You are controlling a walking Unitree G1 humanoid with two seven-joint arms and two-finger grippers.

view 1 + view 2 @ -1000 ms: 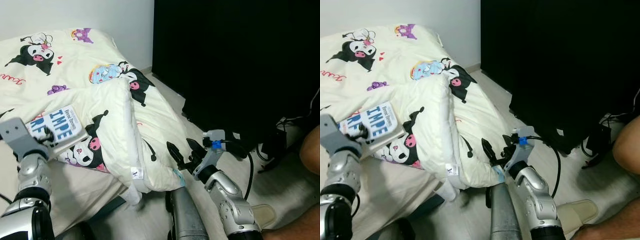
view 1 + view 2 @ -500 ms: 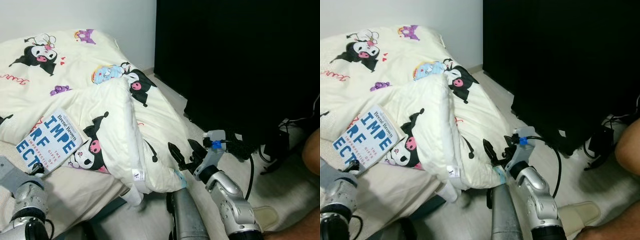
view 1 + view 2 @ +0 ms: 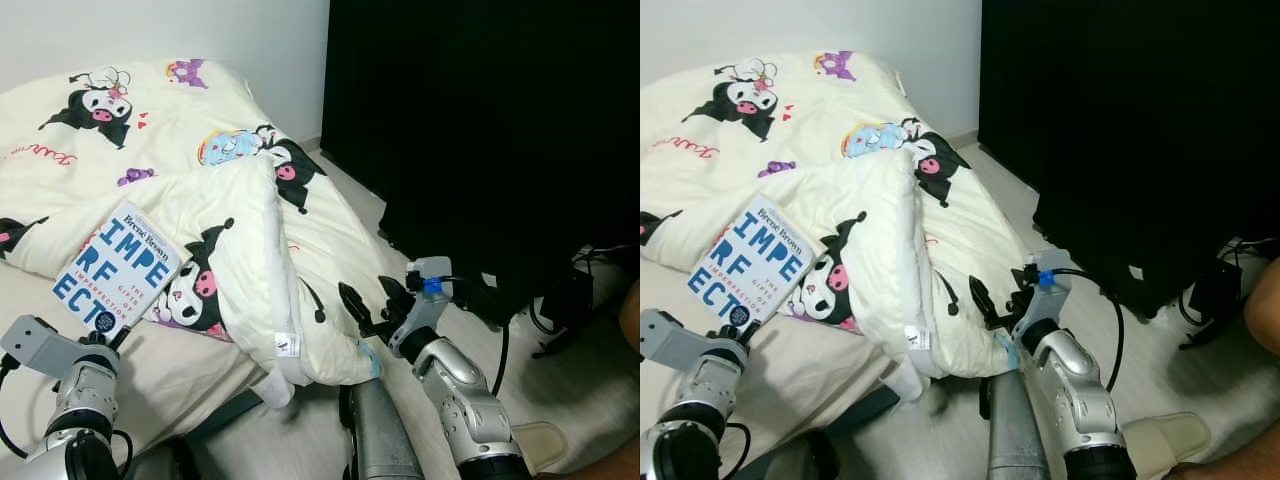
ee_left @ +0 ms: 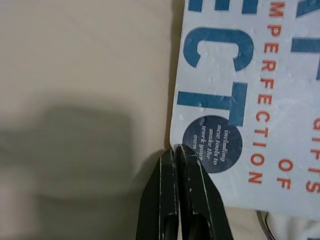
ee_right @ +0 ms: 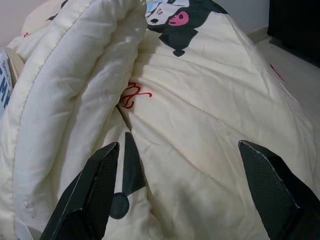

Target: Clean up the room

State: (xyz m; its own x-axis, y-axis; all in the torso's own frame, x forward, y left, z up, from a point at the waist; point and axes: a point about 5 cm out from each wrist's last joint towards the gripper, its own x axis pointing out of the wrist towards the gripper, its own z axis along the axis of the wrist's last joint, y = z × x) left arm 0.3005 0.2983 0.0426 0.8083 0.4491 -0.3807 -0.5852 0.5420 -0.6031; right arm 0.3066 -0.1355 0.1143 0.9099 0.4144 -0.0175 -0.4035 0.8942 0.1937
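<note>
Left claw [image 4: 175, 150]: fingers pressed together, empty, at paperback book [image 3: 115, 266] corner
Right claw [image 3: 372, 308]: spread wide over comforter [image 3: 235, 215]
Risk: closed tips could nudge book off bed [image 3: 190, 375] edge

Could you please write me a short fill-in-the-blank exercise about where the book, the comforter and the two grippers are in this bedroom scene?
1. The book lies on the ____.
2. The left gripper has its fingers ____ at the book's corner.
3. The right gripper hovers with its fingers ____ beside the comforter.
4. The comforter's lower corner hangs off the bed toward the ____.

Missing words: bed; shut; open; floor
</note>
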